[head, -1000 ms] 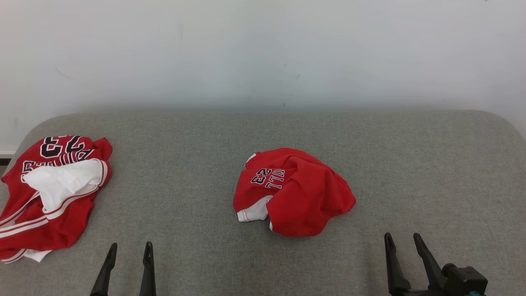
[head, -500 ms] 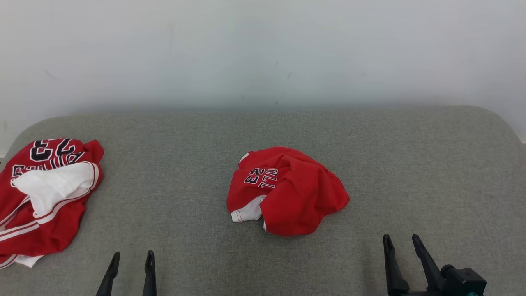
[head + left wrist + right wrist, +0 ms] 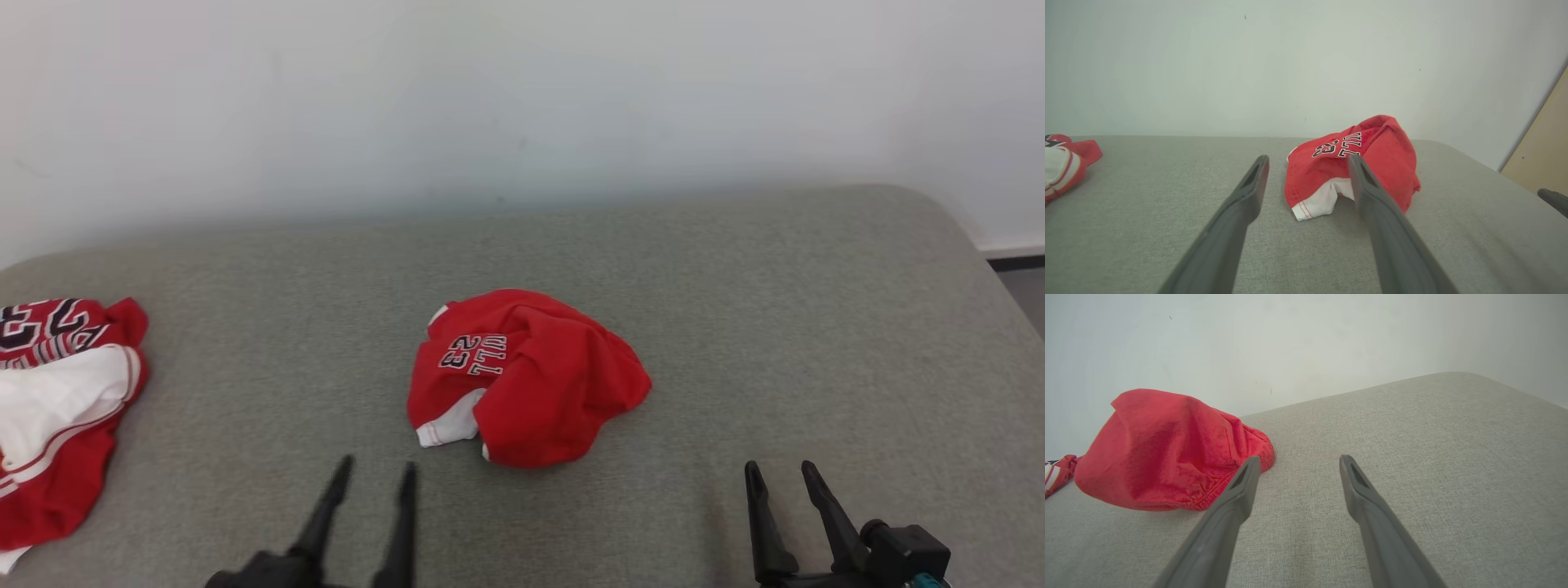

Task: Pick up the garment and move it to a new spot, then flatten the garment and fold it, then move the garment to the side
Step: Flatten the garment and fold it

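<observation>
Head view: a crumpled red garment [image 3: 526, 376] with white trim and a black-and-white "23" lies in a heap near the middle of a grey fabric cushion [image 3: 775, 327], touching neither gripper. The left gripper [image 3: 376, 465] sits at about 7 o'clock from the heap, close to its white hem. Its two dark fingers are spread apart and hold nothing, their tips pointing toward 12 o'clock. The right gripper [image 3: 779, 467] is at about 4 o'clock from the heap and well apart from it, its fingers likewise parted and empty above bare cushion. A second red-and-white jersey [image 3: 57, 408] with black lettering lies bunched at the 9 o'clock edge, well apart from the garment. A plain white wall [image 3: 522, 98] runs behind the cushion at 12 o'clock. In the left wrist view the heap lies just beyond the parted fingertips, slightly toward 1 o'clock. In the right wrist view it lies at 10 o'clock from the fingers, with a gathered elastic edge resting on the cushion.
</observation>
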